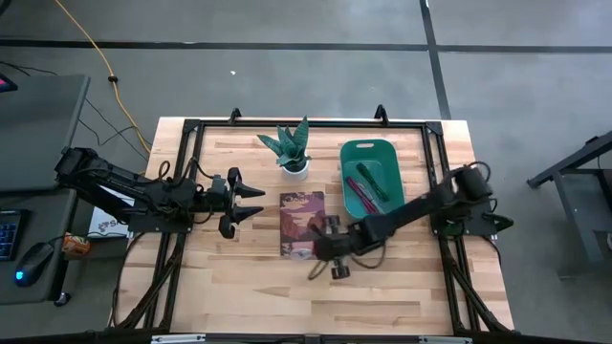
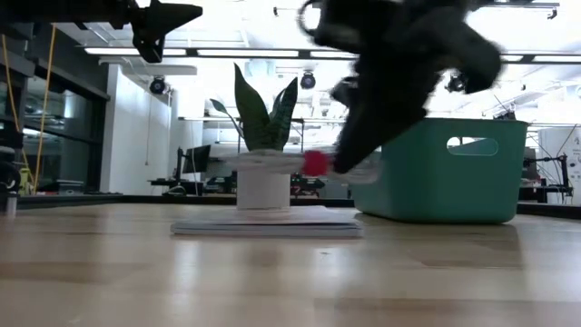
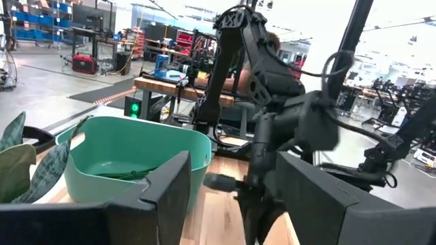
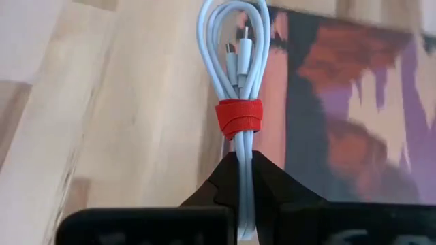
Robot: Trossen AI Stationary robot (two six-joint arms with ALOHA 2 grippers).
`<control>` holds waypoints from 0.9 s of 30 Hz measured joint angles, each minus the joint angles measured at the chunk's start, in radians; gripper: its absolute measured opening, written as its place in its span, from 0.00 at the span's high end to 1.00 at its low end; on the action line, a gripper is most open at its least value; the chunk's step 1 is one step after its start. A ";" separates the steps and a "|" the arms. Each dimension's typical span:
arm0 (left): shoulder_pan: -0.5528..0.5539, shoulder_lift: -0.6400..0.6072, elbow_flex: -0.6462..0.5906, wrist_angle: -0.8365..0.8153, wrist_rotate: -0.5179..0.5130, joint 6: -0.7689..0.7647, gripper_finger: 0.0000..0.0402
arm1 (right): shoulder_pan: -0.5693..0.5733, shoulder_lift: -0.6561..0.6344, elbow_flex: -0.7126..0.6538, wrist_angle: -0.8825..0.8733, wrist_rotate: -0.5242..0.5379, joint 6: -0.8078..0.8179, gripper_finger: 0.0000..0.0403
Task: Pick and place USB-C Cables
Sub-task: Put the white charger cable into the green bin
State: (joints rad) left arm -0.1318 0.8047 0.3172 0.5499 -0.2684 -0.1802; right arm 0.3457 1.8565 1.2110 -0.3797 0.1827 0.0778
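White coiled USB-C cable (image 4: 237,75) bound with a red strap (image 4: 239,117), pinched between the right gripper (image 4: 240,162) fingers, which are clamped tight on the bundle just below the strap. Loop end and both plugs stick out past the fingertips. Cable hangs above the wood table (image 1: 249,287), over the edge where the picture book (image 1: 301,224) meets bare wood. In the low view the strap shows as a red dot (image 2: 315,163) with white cable beside it, clear of the tabletop, under the blurred right arm.

High view: right gripper (image 1: 330,250) sits just right of table centre, at the book's 4 o'clock corner; its arm runs off toward 2 o'clock to the base at the right edge.

Teal bin (image 1: 370,176) at 1 o'clock from the gripper, near but not touching it; holds dark and reddish items (image 1: 366,183), too small to identify. Bin also seen in low view (image 2: 449,171) and left wrist view (image 3: 129,160).

Potted plant (image 1: 292,149) in a white pot at 12 o'clock from the book, just beside the bin's left side. In the low view the pot seems to stand behind the book (image 2: 266,222).

Left gripper (image 1: 245,204) waits at 9 o'clock of the book, apart from it, fingers spread and grasping nothing, pointing toward table centre. Its wrist view looks past its own fingers (image 3: 169,187) at the right arm and bin.
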 joint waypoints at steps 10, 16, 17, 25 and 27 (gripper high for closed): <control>0.000 0.000 0.000 0.023 0.000 0.000 0.51 | 0.103 -0.294 -0.570 0.894 0.159 0.082 1.00; 0.000 0.000 0.000 0.023 0.000 0.000 0.51 | 0.063 -0.313 -0.712 1.461 0.214 -0.136 1.00; 0.000 0.000 0.000 0.022 0.000 0.000 0.51 | 0.048 -0.313 -0.713 1.517 0.216 -0.162 1.00; 0.000 0.000 0.000 0.022 -0.004 0.035 0.51 | -0.058 -0.408 -0.679 1.616 0.135 -0.268 1.00; 0.000 0.013 0.000 0.028 -0.004 0.034 0.51 | -0.069 -0.436 -0.672 1.602 0.121 -0.271 1.00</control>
State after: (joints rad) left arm -0.1317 0.8180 0.3172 0.5783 -0.2726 -0.1458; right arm 0.2769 1.4209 0.5385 1.2220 0.3040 -0.1928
